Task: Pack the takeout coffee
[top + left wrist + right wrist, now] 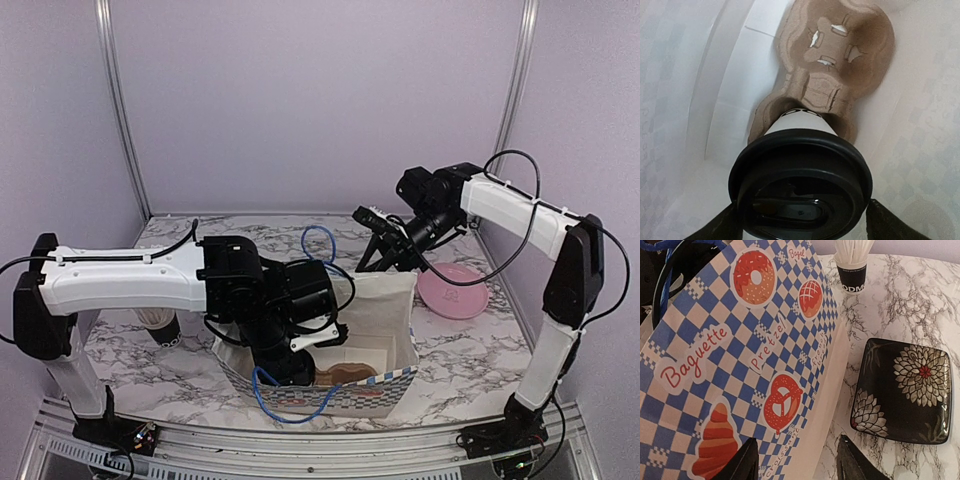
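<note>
Takeout coffee [800,185] in cardboard carrier [840,55], bag walls [695,90] close alongside.

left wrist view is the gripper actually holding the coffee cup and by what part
Cannot be told: the left gripper's fingers flank the takeout coffee at its black lid, cup seated in the cardboard carrier, but contact is unclear.

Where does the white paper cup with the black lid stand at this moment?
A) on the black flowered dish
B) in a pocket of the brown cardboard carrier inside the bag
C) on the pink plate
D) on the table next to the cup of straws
B: the left wrist view shows the cup going down into the near pocket of the cardboard carrier, which lies inside the bag.
</note>
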Controlling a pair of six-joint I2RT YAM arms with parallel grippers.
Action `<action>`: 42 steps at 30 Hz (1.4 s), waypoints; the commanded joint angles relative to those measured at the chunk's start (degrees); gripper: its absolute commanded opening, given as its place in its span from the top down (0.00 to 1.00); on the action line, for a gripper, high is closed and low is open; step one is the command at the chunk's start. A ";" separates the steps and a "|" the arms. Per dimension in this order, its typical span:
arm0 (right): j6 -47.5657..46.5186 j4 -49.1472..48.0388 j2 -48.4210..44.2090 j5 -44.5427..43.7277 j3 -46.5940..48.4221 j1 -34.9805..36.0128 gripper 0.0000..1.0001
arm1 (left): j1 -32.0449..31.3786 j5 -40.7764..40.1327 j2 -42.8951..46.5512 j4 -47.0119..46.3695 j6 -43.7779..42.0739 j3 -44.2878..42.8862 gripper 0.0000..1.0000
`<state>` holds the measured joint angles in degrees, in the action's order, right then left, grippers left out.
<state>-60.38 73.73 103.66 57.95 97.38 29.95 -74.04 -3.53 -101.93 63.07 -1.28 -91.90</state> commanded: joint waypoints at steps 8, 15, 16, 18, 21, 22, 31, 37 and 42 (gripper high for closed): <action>-0.35 1.50 1.69 1.19 3.17 -0.67 0.49 | -0.05 -0.27 1.69 0.56 0.58 -6.74 0.02; 2.03 1.67 4.55 0.72 9.66 -3.05 0.49 | 0.43 -8.16 2.70 0.30 -2.37 -14.13 0.01; 2.24 1.94 4.92 0.90 10.46 -3.37 0.49 | 0.47 -9.23 2.90 0.24 -2.84 -14.86 0.01; 2.53 2.45 5.43 1.02 11.69 -3.39 0.49 | 0.64 -10.98 3.40 -0.21 -3.38 -15.67 0.01; 2.71 2.85 5.51 0.80 12.20 -3.42 0.49 | 0.65 -12.78 4.02 -0.83 -3.75 -17.59 0.02; 2.81 2.98 5.32 0.63 12.21 -3.39 0.49 | 0.65 -13.45 4.27 -0.91 -3.73 -18.95 0.03; 2.99 2.92 3.85 0.28 11.89 -3.50 0.49 | 0.65 -29.67 17.18 -10.60 3.93 -21.91 0.20; 5.09 1.71 3.12 -1.03 13.44 -3.50 0.50 | 2.50 -43.35 28.50 -10.77 15.22 -6.12 0.34; 9.04 -4.80 0.31 -3.15 9.81 -3.50 0.51 | 8.48 -38.50 35.15 -6.68 25.07 6.90 0.41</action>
<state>-55.00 73.82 107.53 56.42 108.07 26.61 -69.49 -42.02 -67.64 52.12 13.26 -93.08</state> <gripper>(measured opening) 0.491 0.616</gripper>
